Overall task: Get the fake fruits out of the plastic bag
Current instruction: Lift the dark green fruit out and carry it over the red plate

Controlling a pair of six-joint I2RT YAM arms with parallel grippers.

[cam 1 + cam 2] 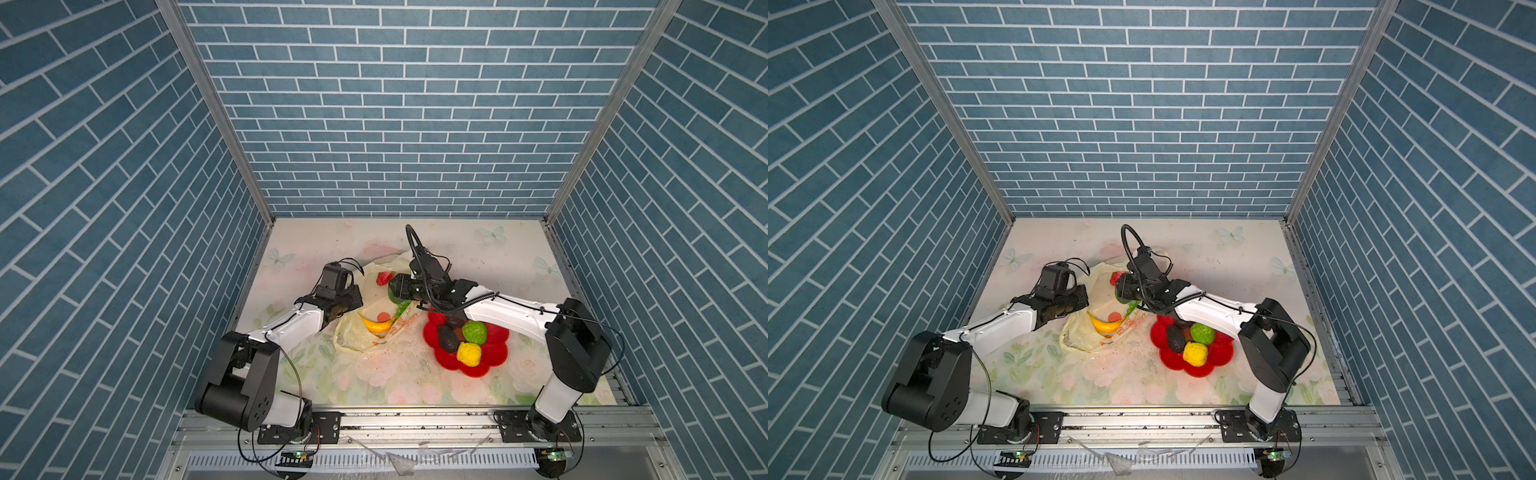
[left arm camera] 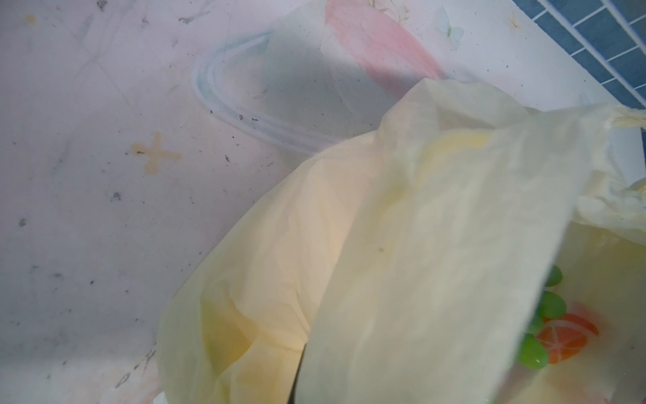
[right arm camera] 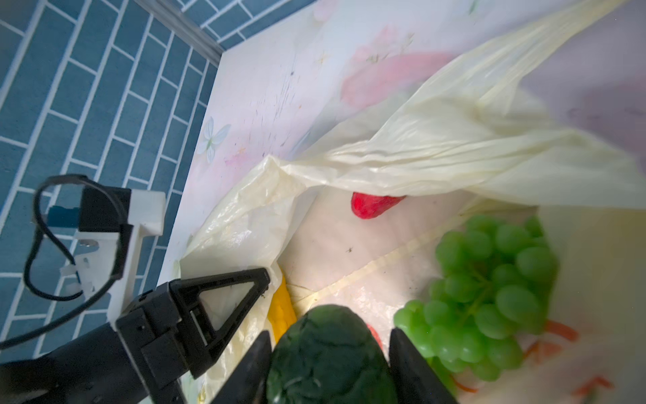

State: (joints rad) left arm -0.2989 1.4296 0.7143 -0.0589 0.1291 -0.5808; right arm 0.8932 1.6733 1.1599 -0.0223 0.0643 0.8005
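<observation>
Fingers of the right gripper [image 3: 330,332] clamp the green round fruit [image 3: 328,360] over the open plastic bag [image 3: 437,154], near the grape bunch [image 3: 496,290]; left gripper [image 3: 260,280] fingers pinched together on the bag's left rim

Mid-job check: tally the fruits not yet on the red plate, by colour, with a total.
Yellow: 1, the banana
Green: 2, the grape bunch and the dark green fruit between the fingers of the right gripper
Red: 1, the strawberry
Total: 4
</observation>
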